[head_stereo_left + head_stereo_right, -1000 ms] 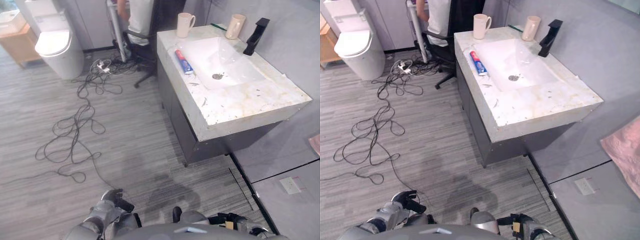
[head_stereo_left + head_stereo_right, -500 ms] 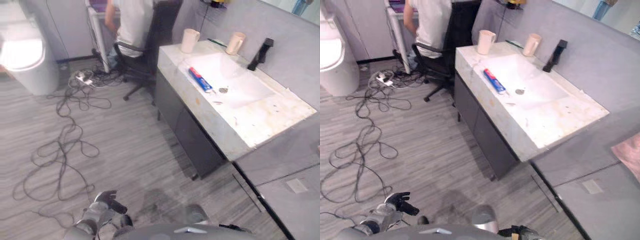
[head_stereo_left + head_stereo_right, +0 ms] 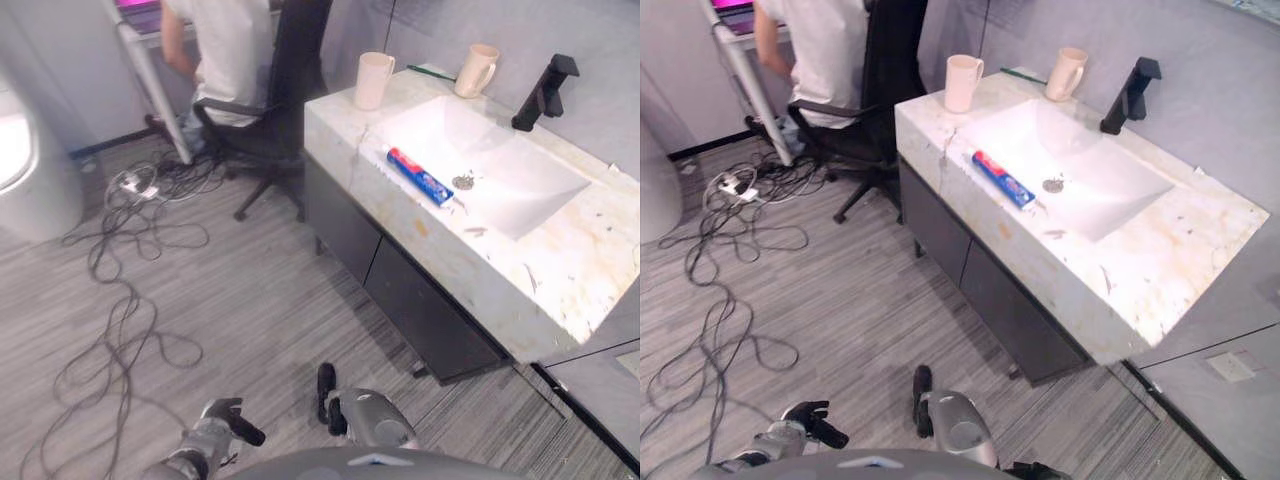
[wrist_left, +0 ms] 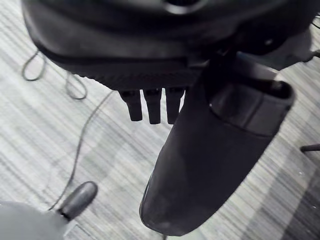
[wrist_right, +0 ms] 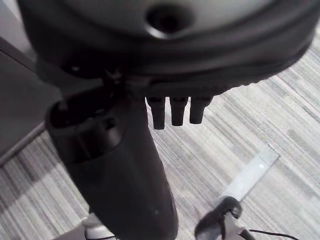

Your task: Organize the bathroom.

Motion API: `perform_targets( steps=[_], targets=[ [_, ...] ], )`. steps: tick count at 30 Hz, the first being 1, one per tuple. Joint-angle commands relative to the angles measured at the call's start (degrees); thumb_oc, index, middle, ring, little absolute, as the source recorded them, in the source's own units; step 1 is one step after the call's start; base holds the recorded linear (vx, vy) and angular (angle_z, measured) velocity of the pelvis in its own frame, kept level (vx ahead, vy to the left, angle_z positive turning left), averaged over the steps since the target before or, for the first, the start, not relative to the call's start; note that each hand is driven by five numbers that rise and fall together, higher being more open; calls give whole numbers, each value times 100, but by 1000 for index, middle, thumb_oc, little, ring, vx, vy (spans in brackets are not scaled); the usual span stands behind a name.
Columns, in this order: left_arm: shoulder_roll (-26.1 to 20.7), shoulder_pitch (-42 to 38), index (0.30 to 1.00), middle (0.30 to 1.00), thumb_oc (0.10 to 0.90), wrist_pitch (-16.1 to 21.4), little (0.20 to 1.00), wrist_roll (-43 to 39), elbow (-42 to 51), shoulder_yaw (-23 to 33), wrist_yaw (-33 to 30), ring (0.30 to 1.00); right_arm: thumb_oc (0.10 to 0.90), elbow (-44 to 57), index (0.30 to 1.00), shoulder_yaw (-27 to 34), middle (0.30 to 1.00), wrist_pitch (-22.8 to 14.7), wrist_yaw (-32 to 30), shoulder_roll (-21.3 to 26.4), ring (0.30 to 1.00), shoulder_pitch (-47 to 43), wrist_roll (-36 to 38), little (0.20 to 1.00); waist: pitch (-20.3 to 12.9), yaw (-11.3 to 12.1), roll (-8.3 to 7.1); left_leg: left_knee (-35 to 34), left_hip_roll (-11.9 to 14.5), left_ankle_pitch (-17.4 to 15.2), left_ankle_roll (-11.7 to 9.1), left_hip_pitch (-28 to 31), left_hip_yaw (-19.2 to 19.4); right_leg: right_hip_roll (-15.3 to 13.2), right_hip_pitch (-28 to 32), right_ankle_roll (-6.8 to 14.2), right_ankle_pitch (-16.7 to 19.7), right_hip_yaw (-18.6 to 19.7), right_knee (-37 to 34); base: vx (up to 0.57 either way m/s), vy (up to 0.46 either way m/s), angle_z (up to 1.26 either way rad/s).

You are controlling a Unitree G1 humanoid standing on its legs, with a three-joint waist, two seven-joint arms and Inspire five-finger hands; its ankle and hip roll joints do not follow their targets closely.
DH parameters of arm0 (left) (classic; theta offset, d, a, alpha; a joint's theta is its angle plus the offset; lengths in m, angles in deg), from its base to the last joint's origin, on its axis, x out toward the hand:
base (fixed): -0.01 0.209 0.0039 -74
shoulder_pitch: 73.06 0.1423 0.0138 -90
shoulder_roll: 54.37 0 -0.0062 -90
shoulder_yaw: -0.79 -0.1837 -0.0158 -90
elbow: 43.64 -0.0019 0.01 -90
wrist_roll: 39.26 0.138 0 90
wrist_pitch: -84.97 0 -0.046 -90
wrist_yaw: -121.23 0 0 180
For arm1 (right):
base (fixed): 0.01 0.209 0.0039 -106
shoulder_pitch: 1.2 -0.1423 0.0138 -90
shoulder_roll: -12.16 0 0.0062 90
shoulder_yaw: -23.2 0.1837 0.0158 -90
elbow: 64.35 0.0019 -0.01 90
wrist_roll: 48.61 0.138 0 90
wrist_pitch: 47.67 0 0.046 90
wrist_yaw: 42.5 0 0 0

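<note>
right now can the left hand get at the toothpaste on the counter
Probably not. The left hand hangs low by the floor, well short of the counter, and the toothpaste lies by the sink. Nothing blocks it; the robot must step closer.

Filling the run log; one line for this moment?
left hand: open, idle | right hand: open, idle | toothpaste: on counter | mugs: untouched

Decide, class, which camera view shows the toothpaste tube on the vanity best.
The right eye view: the toothpaste tube lies whole on the vanity top beside the basin. The left eye view shows it similarly, nearer its edge. Both wrist views face the floor.
</note>
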Motion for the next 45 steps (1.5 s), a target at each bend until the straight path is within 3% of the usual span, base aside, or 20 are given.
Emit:
perform_targets(
  steps=[1,3,4,7,10,11,15,18,20,21,24,26,29,30,33,34,35,39,41,45],
  targets=[
    [-241,-340,900,900,800,412,900,203,142,12,-38,900,800,-104,900,-85,900,-44,-17,309,900,-134,159,900,-11,-270,132,1421,-667,1050,-223,-715,-462,29,240,785,279,139,-742,290,-3,-1],
    [-236,-381,900,900,800,380,900,52,193,-4,-6,900,800,-44,900,-37,900,-53,30,361,900,-106,162,900,15,-235,153,2361,-503,1713,-564,-1129,-469,23,564,694,187,250,-845,252,20,-13],
    [-229,-418,900,900,800,294,900,36,247,-9,-40,900,800,-2,900,-48,900,-48,31,380,900,-119,190,900,-6,-215,87,2666,-402,1823,-586,-1385,-425,-51,712,682,150,321,-911,217,64,-33],
    [-239,-519,900,900,800,92,900,35,316,-50,-24,900,800,20,900,-34,900,-66,26,398,900,-270,347,900,4,-108,-62,3009,90,1463,-314,-1922,-176,-174,1023,654,-2,595,-954,182,116,-59],
    [-244,-536,900,900,800,54,900,-18,404,-45,-125,900,800,-88,900,-110,900,-95,-85,282,900,-476,458,900,35,82,-160,2443,254,1036,73,-2227,-321,-260,1188,726,-118,1029,-900,173,222,-92],
    [-240,-532,900,900,800,66,900,15,409,-45,-139,900,800,-110,900,-122,900,-114,-96,265,900,-499,441,900,62,126,-138,2230,284,1006,86,-2207,-437,-231,1235,743,-157,1122,-884,229,311,-144],
    [-281,-333,900,900,800,244,900,-57,368,-42,-288,900,800,-221,900,-248,900,-265,-178,247,900,-531,524,900,151,476,-44,499,454,1330,-44,-2281,-1562,-100,1510,859,-492,1911,-813,278,308,-114],
    [-320,-249,900,900,800,307,900,-21,293,54,-312,900,800,-234,900,-195,900,-290,-151,301,900,-494,415,900,150,601,15,220,631,1557,-141,-2371,-1878,-188,1674,944,-651,2161,-803,268,292,-211],
    [-332,-272,900,900,800,328,900,27,233,94,-318,900,800,-244,900,-129,900,-306,-171,300,900,-477,345,900,140,593,49,160,647,1512,-126,-2274,-1775,-298,1688,1017,-694,2120,-750,161,271,-129],
    [-352,-329,900,900,800,234,900,63,166,140,-193,900,800,-245,900,-54,900,-340,-220,282,900,-440,355,900,56,481,158,-96,619,1418,-115,-1916,-1480,-522,1550,1179,-676,1956,-640,126,307,-62],
    [-392,-263,900,900,800,224,900,100,59,76,-209,900,800,-155,900,6,900,-398,-107,215,900,-402,123,900,-17,389,233,-293,533,1322,-66,-1602,-1144,-748,1360,1342,-604,1734,-474,91,270,-54],
    [-396,-245,900,900,800,212,900,46,40,89,-210,900,800,-149,900,-9,900,-424,-100,199,900,-401,67,900,-26,395,234,-307,523,1303,-56,-1578,-1069,-782,1335,1359,-599,1658,-452,-10,127,-67],
    [-376,-5,900,900,800,279,900,-247,-96,387,-406,900,800,-140,900,-64,900,-566,55,16,900,-471,-276,900,-50,614,217,-387,536,1211,-22,-1406,-156,-1029,1253,1445,-584,389,-336,-96,127,-115],
    [-383,130,900,900,800,286,900,-215,-94,532,-453,900,800,-137,900,-108,900,-584,95,-56,900,-507,-405,900,-65,785,191,-428,572,1200,-30,-1362,254,-1210,1174,1474,-492,-426,-344,-17,44,-150],
    [-403,266,900,900,800,346,900,-37,-115,591,-480,900,800,-193,900,-129,900,-555,55,-112,900,-523,-156,900,-79,909,136,-428,531,984,-33,-1234,525,-1253,1129,1462,-435,-933,-490,25,-14,-170],
    [-394,272,900,900,800,358,900,25,-114,599,-533,900,800,-208,900,-126,900,-553,42,-115,900,-507,-51,900,-92,924,111,-428,496,953,-17,-1231,538,-1207,1150,1437,-370,-901,-636,38,-59,-85],
    [-369,276,900,900,800,324,900,-7,-70,567,-592,900,800,-244,900,-136,900,-540,33,-98,900,-491,34,900,-108,888,103,-403,477,967,6,-1226,493,-989,1196,1357,-338,-612,-819,31,-48,-31],
    [-329,305,900,900,800,362,900,-80,-27,613,-759,900,800,-288,900,-146,900,-520,39,-31,900,-506,-150,900,-85,929,40,269,514,1038,-55,-1489,478,-835,1340,1082,-331,-468,-920,19,-45,16],
    [-319,316,900,900,800,438,900,-245,46,638,-916,900,800,-166,900,-264,900,-430,15,96,900,-513,-349,900,18,1132,-61,1379,519,1255,-235,-2195,-121,-784,1642,950,-377,-232,-1081,0,5,-15],
    [-315,301,900,900,800,573,900,-229,93,747,-1099,900,800,-180,900,-271,900,-515,-3,184,900,-600,-239,900,-23,1194,-60,624,632,1325,-193,-2119,-187,-755,1740,1010,-408,-110,-1173,12,130,-54]
  ],
)
